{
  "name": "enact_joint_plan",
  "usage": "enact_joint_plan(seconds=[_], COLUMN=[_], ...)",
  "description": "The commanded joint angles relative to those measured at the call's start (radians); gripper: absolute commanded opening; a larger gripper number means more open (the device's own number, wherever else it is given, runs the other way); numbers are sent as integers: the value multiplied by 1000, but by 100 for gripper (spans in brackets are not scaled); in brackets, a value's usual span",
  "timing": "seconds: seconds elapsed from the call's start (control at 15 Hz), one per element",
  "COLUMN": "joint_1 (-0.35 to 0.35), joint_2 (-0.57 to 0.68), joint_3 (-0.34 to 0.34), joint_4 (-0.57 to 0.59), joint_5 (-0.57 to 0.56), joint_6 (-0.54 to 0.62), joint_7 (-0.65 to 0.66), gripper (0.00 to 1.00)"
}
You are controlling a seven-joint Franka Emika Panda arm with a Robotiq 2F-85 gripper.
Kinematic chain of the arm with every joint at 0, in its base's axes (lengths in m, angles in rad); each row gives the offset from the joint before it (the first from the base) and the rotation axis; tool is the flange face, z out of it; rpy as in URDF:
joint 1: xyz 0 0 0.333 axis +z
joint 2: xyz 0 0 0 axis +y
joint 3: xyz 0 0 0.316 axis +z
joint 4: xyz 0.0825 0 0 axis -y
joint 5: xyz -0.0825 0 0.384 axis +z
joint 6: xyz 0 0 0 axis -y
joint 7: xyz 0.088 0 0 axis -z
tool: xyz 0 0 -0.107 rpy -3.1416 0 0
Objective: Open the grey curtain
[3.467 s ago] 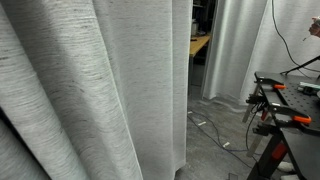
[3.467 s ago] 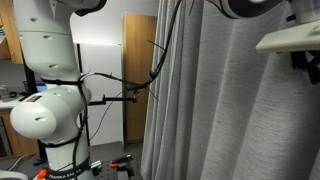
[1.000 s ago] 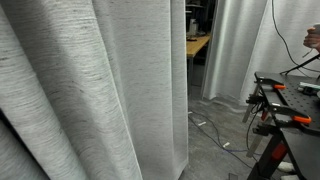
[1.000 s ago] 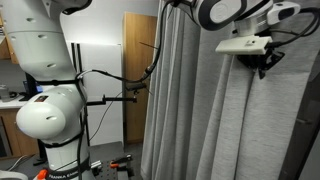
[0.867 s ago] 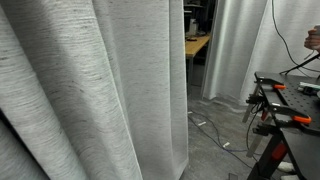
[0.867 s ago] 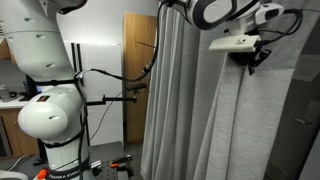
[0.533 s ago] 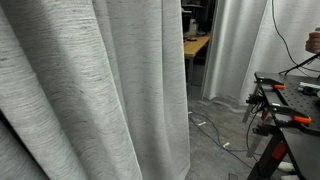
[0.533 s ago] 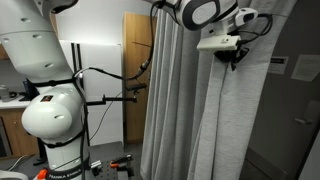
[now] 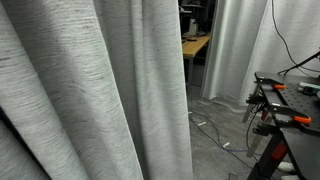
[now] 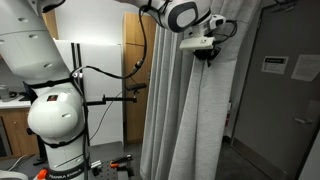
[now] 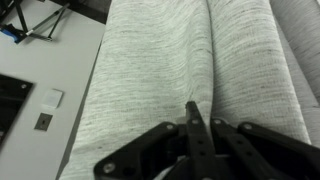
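The grey curtain (image 9: pixel 100 90) fills most of an exterior view as a light-grey heathered drape in deep folds. It also hangs to the floor (image 10: pixel 185 125). High up near its free edge, my gripper (image 10: pixel 205 52) sits against the fabric. In the wrist view the black fingers (image 11: pixel 193 118) are pressed together on a vertical fold of the curtain (image 11: pixel 165 55), so the gripper is shut on it.
The white robot base (image 10: pixel 55 115) stands next to a wooden door (image 10: pixel 135 60). A dark door with a paper notice (image 10: pixel 280 66) shows beside the curtain. Paler drapes (image 9: pixel 240 50), a workbench with clamps (image 9: pixel 290 110) and floor cables (image 9: pixel 210 125) lie beyond.
The gripper has travelled towards the robot base, dragging the curtain's edge with it. The dark door with its notice has come into view behind the curtain.
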Motion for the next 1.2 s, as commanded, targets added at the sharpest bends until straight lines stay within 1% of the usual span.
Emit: enact_joint_plan(seconds=[0.0,0.6,1.13], joint_1=[69,184,277], joint_2=[-7,-73,-147], joint_3=[46,107,123], joint_4=[-104,-146,-188], joint_5=[-21,-13,1], joint_6=[-28,-11,-5], joint_7=[23,0,-18], gripper=[0,0,0])
